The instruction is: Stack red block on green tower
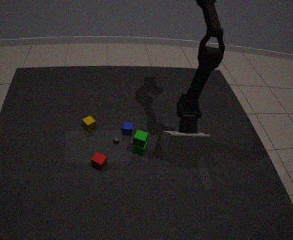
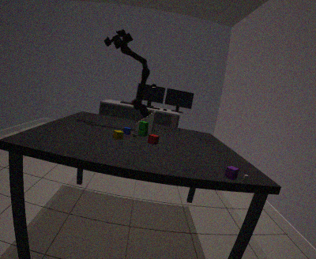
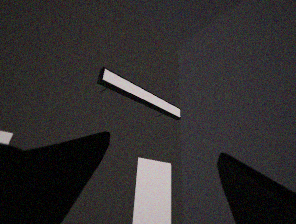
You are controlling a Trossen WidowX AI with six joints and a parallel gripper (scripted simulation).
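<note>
The red block [image 1: 99,161] [image 2: 153,139] lies on the dark table, apart from the green tower. The green tower [image 1: 141,136] [image 2: 143,129] stands upright, two blocks high, with nothing on its top. My gripper [image 2: 118,39] [image 3: 162,148] is raised high above the table, far from both. In the wrist view its two dark fingers stand wide apart with nothing between them. The gripper is outside the view of the top view, which shows only part of the arm. No block shows in the wrist view.
A blue block [image 1: 127,129] [image 2: 127,130] stands close behind the tower in the top view. A yellow block [image 1: 88,123] [image 2: 118,134] lies farther left there. A tiny grey cube [image 1: 116,140] lies between the blocks. A purple block [image 2: 231,172] is near a table corner.
</note>
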